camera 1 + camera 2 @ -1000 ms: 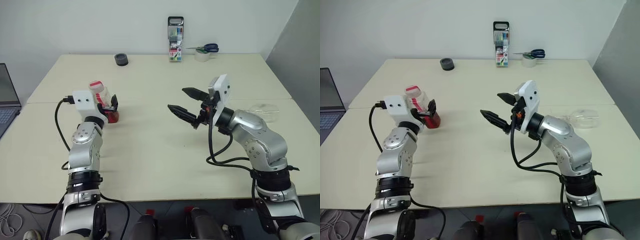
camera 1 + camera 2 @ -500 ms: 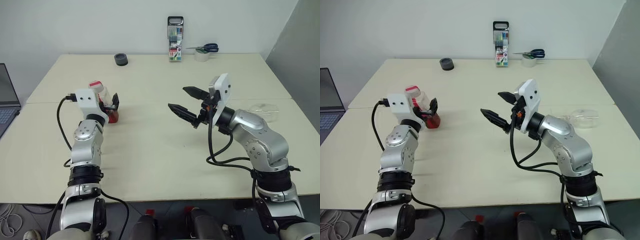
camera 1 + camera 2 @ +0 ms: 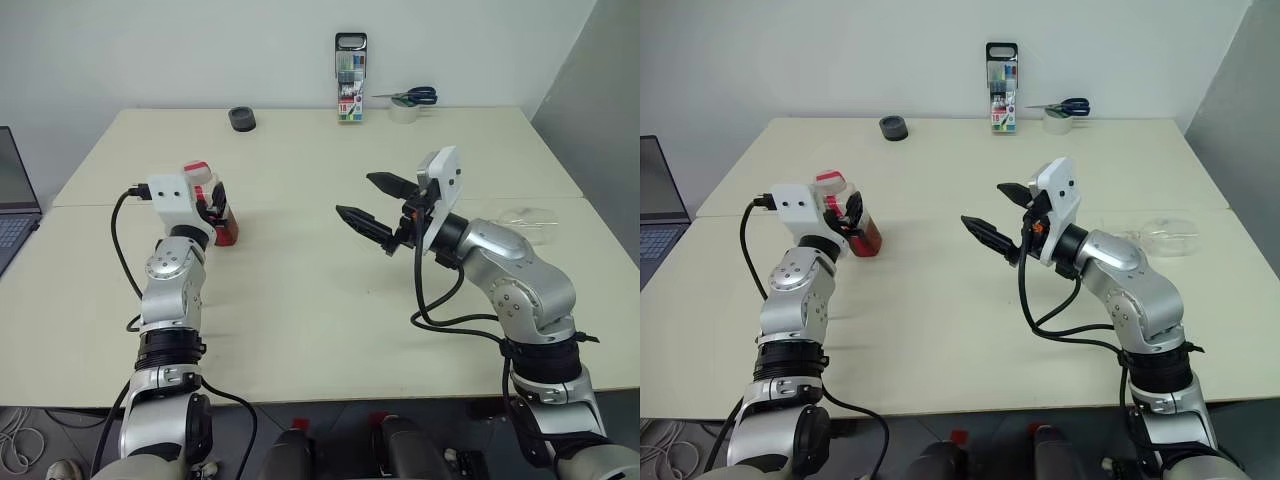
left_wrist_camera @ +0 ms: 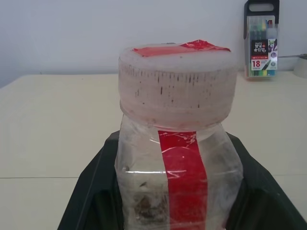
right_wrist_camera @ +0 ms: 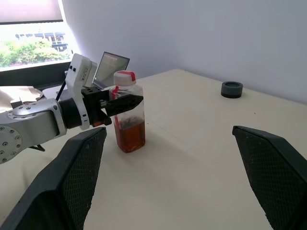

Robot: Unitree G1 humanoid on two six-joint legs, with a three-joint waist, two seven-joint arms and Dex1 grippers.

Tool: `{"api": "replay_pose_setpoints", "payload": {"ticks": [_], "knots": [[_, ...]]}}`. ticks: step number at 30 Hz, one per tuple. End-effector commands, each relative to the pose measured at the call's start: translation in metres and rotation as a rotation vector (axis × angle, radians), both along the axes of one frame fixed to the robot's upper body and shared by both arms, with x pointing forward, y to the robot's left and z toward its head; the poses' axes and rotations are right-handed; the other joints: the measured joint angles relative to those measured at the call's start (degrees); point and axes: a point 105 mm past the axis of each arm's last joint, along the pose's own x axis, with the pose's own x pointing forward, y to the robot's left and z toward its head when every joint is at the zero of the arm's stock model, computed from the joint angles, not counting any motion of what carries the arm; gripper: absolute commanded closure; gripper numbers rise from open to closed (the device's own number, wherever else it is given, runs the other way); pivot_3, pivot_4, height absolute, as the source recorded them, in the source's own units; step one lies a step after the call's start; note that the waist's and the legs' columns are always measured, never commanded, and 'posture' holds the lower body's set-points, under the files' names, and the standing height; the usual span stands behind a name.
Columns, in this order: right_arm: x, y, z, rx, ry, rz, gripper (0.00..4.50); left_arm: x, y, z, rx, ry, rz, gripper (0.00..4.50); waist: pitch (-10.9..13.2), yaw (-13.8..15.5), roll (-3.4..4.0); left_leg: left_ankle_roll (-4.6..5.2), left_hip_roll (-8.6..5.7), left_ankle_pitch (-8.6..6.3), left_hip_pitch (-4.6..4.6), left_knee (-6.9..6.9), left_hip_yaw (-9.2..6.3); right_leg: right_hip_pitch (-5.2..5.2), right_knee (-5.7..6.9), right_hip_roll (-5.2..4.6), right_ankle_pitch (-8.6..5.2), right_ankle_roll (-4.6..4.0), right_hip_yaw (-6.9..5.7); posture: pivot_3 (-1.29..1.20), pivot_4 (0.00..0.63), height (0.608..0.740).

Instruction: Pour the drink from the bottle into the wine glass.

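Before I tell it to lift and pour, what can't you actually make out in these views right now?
- Wine glass: head views, partly behind the right arm; whether it stands or lies, I cannot tell.
- Bottle base: left wrist view, cut off by the frame edge and the left tool's fingers.
- Cap seal: tight or loose cannot be told.
- Drink level: head views, mostly behind the left tool.
- Marker pack print: too small.

Bare table (image 3: 300, 290) lies open between both grippers.

Head stereo pair looking down over table (image 3: 300, 290), left wrist view close on bottle (image 4: 177, 158), right wrist view sharing it
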Motion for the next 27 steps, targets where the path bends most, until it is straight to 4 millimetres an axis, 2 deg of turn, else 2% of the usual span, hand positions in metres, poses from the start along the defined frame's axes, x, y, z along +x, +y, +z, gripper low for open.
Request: {"api": "replay_pose_setpoints", "payload": {"ticks": [1,4,7,9,11,13,16,19,23,27], "knots": [[-0.006,0.001,0.020,0.025,-0.070,0.012,0.00,-0.004,0.003,0.011,0.014,-0.040,0.013,2.51,0.0,0.0,0.00,0.00,0.00,0.00,0.00,0.00,0.00,0.00,0.00,0.00,0.00,0.00,0.00,0.00,0.150,0.740],[-0.002,0.001,0.020,0.005,-0.076,-0.013,0.00,-0.003,-0.011,0.014,0.029,-0.037,-0.057,2.52,0.0,0.0,0.00,0.00,0.00,0.00,0.00,0.00,0.01,-0.01,0.00,0.00,0.00,0.00,0.00,0.00,0.150,0.740],[0.002,0.002,0.024,0.027,-0.057,-0.019,0.00,-0.002,-0.042,0.023,0.059,-0.043,-0.221,2.52,0.0,0.0,0.00,0.00,-0.01,0.00,-0.01,0.00,0.00,0.00,0.00,0.00,0.00,0.00,0.00,0.00,0.150,0.740],[0.001,0.005,0.031,0.046,-0.051,-0.004,0.00,-0.005,-0.076,0.029,0.084,-0.035,-0.409,2.52,0.0,0.1,0.00,0.00,-0.03,0.00,-0.02,0.01,-0.02,0.00,0.00,-0.01,0.00,0.00,-0.01,0.00,0.150,0.740],[0.000,0.008,0.037,0.061,-0.047,0.010,0.00,-0.019,-0.117,0.031,0.137,-0.015,-0.656,2.52,0.0,0.2,-0.01,0.00,-0.08,0.00,-0.07,0.03,-0.05,0.00,-0.01,-0.03,0.00,0.00,-0.04,0.00,0.150,0.740],[0.000,0.009,0.040,0.060,-0.044,0.015,0.00,-0.032,-0.140,0.031,0.187,0.002,-0.819,2.52,0.0,0.2,-0.01,0.00,-0.10,0.00,-0.10,0.04,-0.07,0.01,-0.04,-0.04,0.00,0.00,-0.06,0.00,0.150,0.740],[0.001,0.009,0.040,0.037,-0.040,0.014,0.00,-0.051,-0.165,0.030,0.271,0.019,-1.019,2.52,0.0,-0.2,-0.01,0.00,-0.06,0.00,-0.09,0.01,-0.02,-0.01,-0.08,-0.03,0.00,0.00,-0.02,0.00,0.150,0.740],[0.003,0.007,0.036,0.004,-0.030,-0.016,0.00,-0.061,-0.180,0.032,0.324,0.011,-1.147,2.52,0.0,-0.5,0.02,0.00,0.00,0.00,-0.06,-0.04,0.06,-0.09,0.01,0.01,0.00,-0.01,0.04,0.00,0.150,0.740],[0.001,0.007,0.031,-0.003,-0.015,-0.038,0.00,-0.060,-0.187,0.035,0.345,-0.008,-1.175,2.52,0.0,-0.5,0.02,0.01,0.02,0.00,-0.04,-0.03,0.05,-0.09,0.06,0.06,-0.01,-0.01,0.04,0.00,0.150,0.740],[0.000,0.010,0.015,-0.003,0.025,-0.077,0.00,-0.054,-0.191,0.039,0.331,-0.025,-1.173,2.52,0.0,-0.2,0.02,0.02,-0.01,0.00,-0.07,0.00,0.05,-0.07,0.04,0.06,-0.01,0.00,0.03,0.00,0.150,0.740]]}}
